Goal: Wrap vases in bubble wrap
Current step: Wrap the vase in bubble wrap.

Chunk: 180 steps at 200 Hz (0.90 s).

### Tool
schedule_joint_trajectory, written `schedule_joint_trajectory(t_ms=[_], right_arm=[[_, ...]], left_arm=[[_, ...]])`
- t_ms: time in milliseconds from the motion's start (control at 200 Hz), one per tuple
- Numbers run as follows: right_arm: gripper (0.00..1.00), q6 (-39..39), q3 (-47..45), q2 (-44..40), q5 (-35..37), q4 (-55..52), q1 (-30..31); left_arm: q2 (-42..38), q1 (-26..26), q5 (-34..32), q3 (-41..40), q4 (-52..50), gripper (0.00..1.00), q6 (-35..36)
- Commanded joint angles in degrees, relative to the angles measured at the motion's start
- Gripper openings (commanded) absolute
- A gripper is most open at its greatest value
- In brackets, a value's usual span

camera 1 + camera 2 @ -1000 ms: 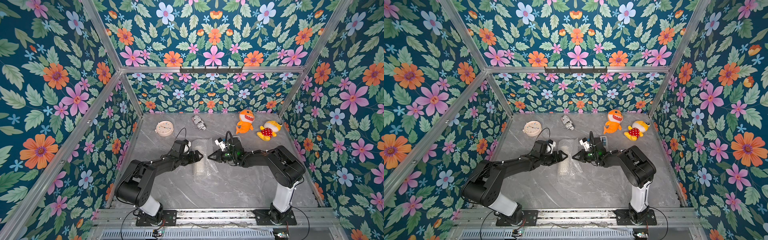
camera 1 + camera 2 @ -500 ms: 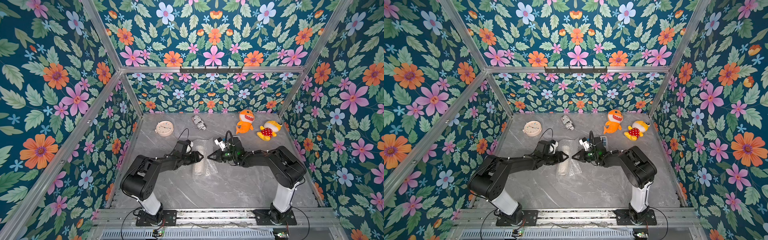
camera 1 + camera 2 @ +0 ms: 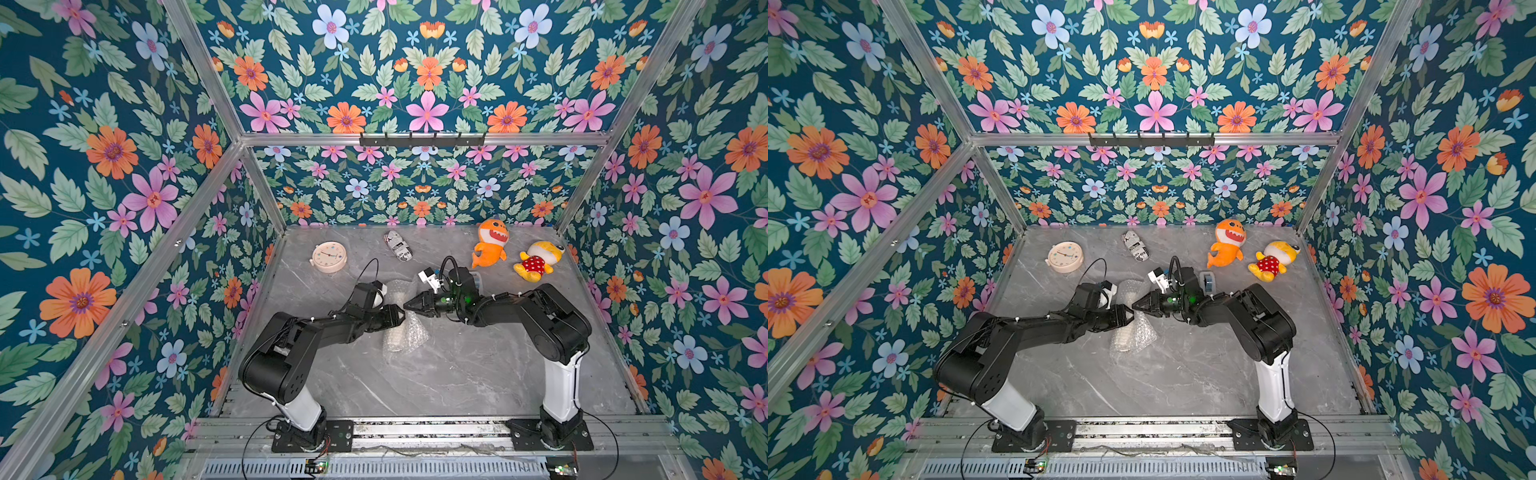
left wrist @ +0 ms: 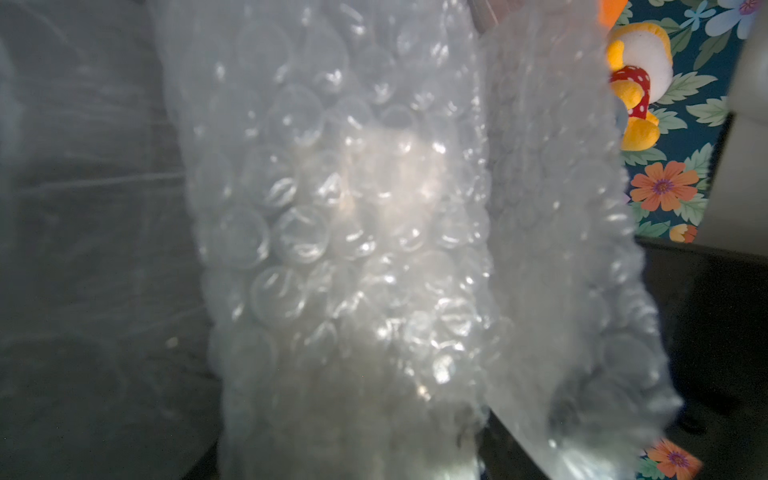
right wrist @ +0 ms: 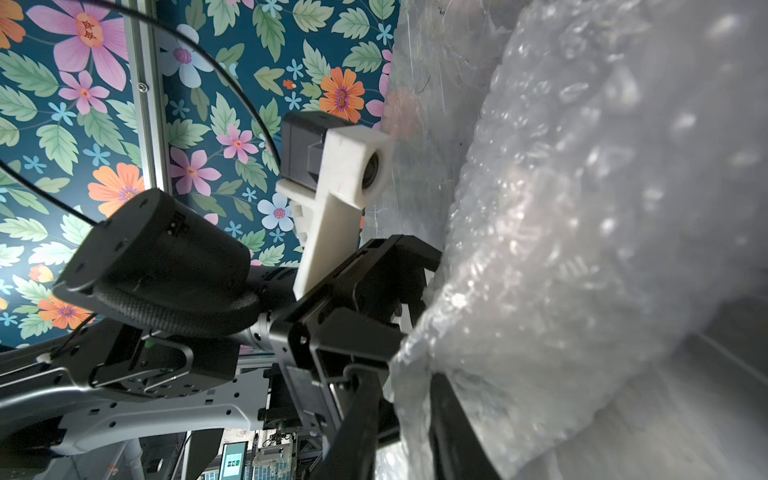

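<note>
The cream vase lies on the grey table at the middle of both top views, rolled inside the bubble wrap and only dimly seen through it. The left gripper holds the wrap with jaws well apart; the right gripper, almost tip to tip with it, has its jaws slightly apart around a fold. A clock lies toward the upper left

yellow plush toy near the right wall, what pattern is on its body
The yellow plush toy has a red body with white dots, seen best in a top view.
</note>
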Motion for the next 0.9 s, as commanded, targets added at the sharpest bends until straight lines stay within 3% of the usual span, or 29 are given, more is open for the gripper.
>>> schedule_joint_trajectory(t_ms=[0,280,420,505,775,895], right_arm=[[0.28,0.5,1.5,1.2,-1.0,2.1,0.1],[0.36,0.4,5.2,2.8,-1.0,0.6,1.4],[0.44,0.2,5.9,3.7,-0.3,-0.6,1.8],[0.47,0.7,4.8,3.8,0.4,0.1,1.8],[0.5,3.3,3.0,5.3,1.4,2.6,1.8],[0.5,3.9,2.9,5.6,1.5,3.2,2.0]], left_arm=[[0.3,-0.2,0.1,-0.5,-3.6,0.62,0.8],[0.2,-0.4,0.9,-0.1,-3.6,0.61,0.9],[-0.8,-0.4,1.4,0.1,-4.1,0.66,0.9],[-1.7,-0.4,1.5,0.2,-4.7,0.71,1.0],[-3.7,-0.4,3.7,-1.3,-2.4,0.99,-0.6],[-4.4,-0.4,5.0,-1.2,-1.9,1.0,-1.1]])
